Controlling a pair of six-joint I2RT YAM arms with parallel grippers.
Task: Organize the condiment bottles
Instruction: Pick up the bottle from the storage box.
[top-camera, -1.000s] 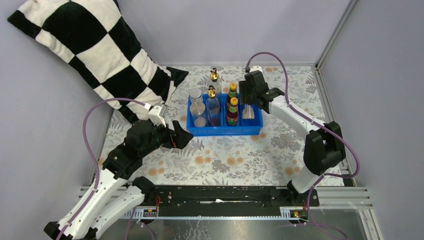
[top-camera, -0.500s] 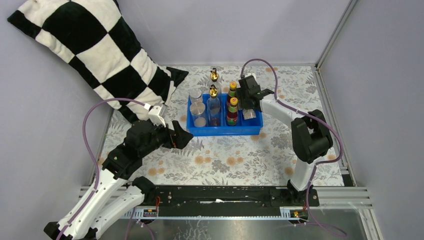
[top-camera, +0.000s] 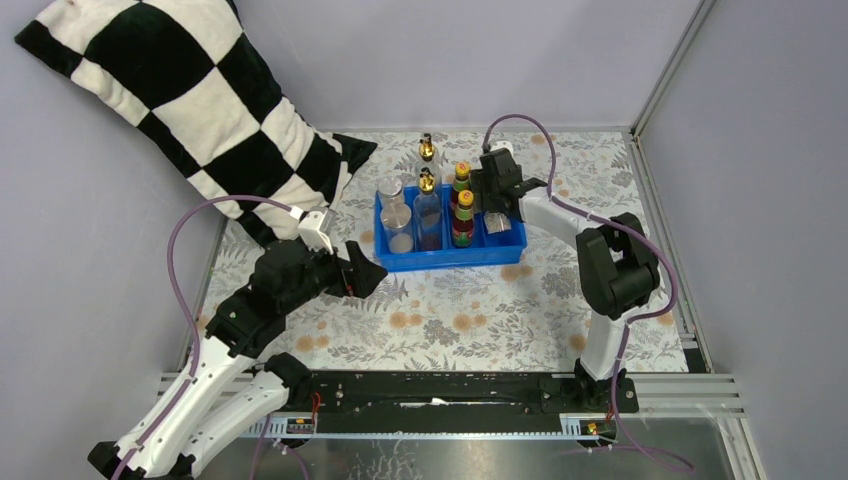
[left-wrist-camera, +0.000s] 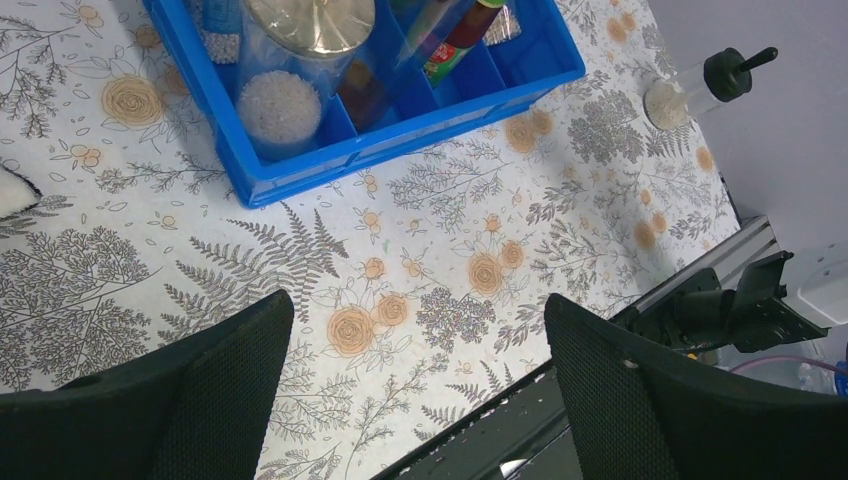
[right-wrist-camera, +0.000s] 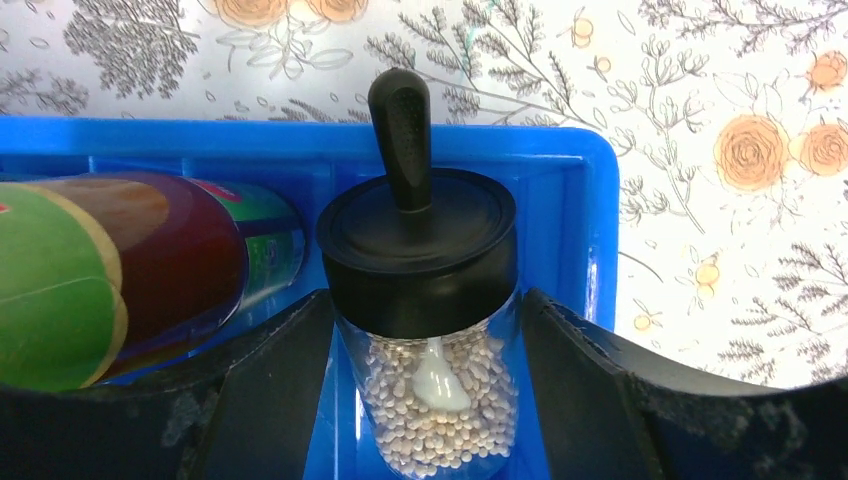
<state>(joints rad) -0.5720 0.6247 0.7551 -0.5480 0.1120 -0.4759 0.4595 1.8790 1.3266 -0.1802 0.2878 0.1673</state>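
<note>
Left gripper (left-wrist-camera: 415, 310) hangs with jaws spread wide above the floral tablecloth (left-wrist-camera: 450, 250). Beyond it, a blue tray (left-wrist-camera: 420, 125) holds a metal-lidded jar (left-wrist-camera: 290, 70) of white grains and what looks like a labelled bottle (left-wrist-camera: 455, 30). A black-capped shaker (left-wrist-camera: 700, 85) stands well apart, near the wall.

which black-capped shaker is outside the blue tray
The shaker out on the floral cloth by the wall, in the left wrist view. The other shaker sits in the blue tray's end compartment, between the right gripper's jaws.
</note>
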